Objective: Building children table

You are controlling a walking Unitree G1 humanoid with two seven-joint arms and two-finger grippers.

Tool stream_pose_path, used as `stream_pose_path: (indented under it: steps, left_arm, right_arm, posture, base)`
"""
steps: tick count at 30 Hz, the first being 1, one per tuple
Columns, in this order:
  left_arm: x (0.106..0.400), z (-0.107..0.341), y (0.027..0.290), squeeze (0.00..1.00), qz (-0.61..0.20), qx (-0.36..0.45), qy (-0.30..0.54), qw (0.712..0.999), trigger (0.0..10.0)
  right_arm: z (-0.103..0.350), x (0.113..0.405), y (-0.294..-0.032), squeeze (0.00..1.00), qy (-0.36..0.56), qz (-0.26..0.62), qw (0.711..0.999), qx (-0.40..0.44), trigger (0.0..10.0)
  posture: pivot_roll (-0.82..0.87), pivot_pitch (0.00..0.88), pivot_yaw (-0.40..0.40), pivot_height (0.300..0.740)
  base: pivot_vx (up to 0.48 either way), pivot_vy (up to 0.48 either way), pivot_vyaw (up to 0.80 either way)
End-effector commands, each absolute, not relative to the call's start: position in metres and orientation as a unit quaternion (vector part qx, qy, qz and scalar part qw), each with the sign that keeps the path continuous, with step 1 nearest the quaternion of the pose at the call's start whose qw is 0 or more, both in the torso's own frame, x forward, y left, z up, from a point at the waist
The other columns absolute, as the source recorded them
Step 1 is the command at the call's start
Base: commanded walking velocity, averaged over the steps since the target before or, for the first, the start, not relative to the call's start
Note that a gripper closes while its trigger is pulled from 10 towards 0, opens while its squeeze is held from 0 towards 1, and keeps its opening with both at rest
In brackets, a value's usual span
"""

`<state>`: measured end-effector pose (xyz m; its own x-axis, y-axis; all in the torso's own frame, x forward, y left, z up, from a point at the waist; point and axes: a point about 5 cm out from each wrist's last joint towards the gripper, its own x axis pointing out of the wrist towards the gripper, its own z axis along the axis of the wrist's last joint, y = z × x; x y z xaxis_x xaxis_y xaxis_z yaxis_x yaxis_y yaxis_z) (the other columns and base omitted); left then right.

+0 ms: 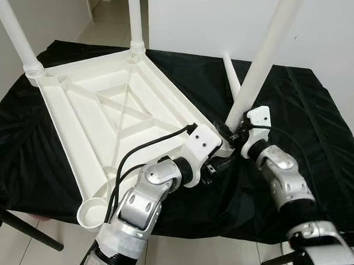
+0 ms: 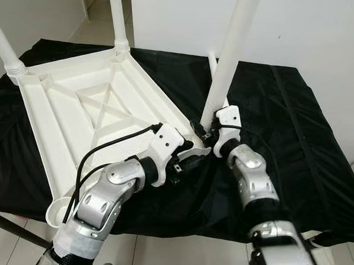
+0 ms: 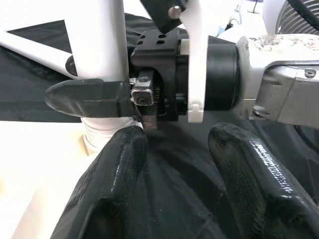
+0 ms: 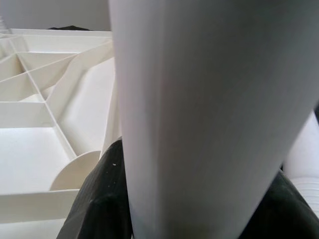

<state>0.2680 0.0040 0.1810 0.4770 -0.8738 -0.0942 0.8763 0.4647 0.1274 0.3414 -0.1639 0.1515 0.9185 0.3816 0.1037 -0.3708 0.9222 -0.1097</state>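
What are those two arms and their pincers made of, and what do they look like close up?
Both arms are jointed silver metal shells with black bands at the joints. Each wrist carries a white plastic bracket. The left pincer has two long, rounded, glossy black fingers; the right pincer has the same black fingers. A black cable loops along the left arm to its bracket.

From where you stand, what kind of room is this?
Probably a room in a home: pale tiled floor, plain white wall, and a work table under a black cloth holding an upturned white children's table.
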Motion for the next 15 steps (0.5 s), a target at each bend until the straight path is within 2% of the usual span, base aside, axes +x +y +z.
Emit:
stream_pose_path:
  steps: [1,4,7,9,11,14,15]
  left_arm:
    - [0.271,0.181,0.006,0.0,-0.461,0.077,0.006,0.884,10.0]
    - [0.27,0.181,0.004,0.0,-0.464,0.075,0.005,0.883,10.0]
    - [0.269,0.181,0.003,0.0,-0.465,0.075,0.004,0.882,10.0]
    - [0.269,0.181,0.003,0.0,-0.467,0.075,0.004,0.881,10.0]
    - [0.269,0.181,0.003,0.0,-0.467,0.075,0.004,0.881,10.0]
    - [0.267,0.181,0.002,0.0,-0.47,0.075,0.004,0.879,10.0]
    - [0.267,0.181,0.002,0.0,-0.47,0.075,0.004,0.879,10.0]
  right_arm:
    - [0.139,0.339,-0.168,0.0,-0.031,0.161,0.985,-0.053,10.0]
    - [0.131,0.332,-0.162,0.0,-0.023,0.058,0.998,-0.023,10.0]
    - [0.129,0.329,-0.159,0.0,-0.019,0.032,0.999,-0.013,10.0]
    - [0.128,0.323,-0.153,0.0,-0.016,-0.018,1.0,0.002,10.0]
    - [0.128,0.323,-0.153,0.0,-0.016,-0.018,1.0,0.002,10.0]
    - [0.131,0.313,-0.151,0.0,-0.018,-0.093,0.995,0.011,10.0]
    - [0.131,0.313,-0.151,0.0,-0.018,-0.093,0.995,0.011,10.0]
  posture:
    - [0.13,0.056,-0.096,0.74]
    - [0.13,0.045,-0.1,0.74]
    - [0.13,0.043,-0.101,0.74]
    - [0.13,0.041,-0.101,0.74]
    - [0.13,0.041,-0.101,0.74]
    - [0.13,0.032,-0.104,0.74]
    - [0.13,0.032,-0.104,0.74]
  base:
    - [0.0,0.0,0.0]
    - [0.0,0.0,0.0]
    - [0.0,0.0,0.0]
    - [0.0,0.0,0.0]
    - [0.0,0.0,0.0]
    - [0.0,0.0,0.0]
    - [0.0,0.0,0.0]
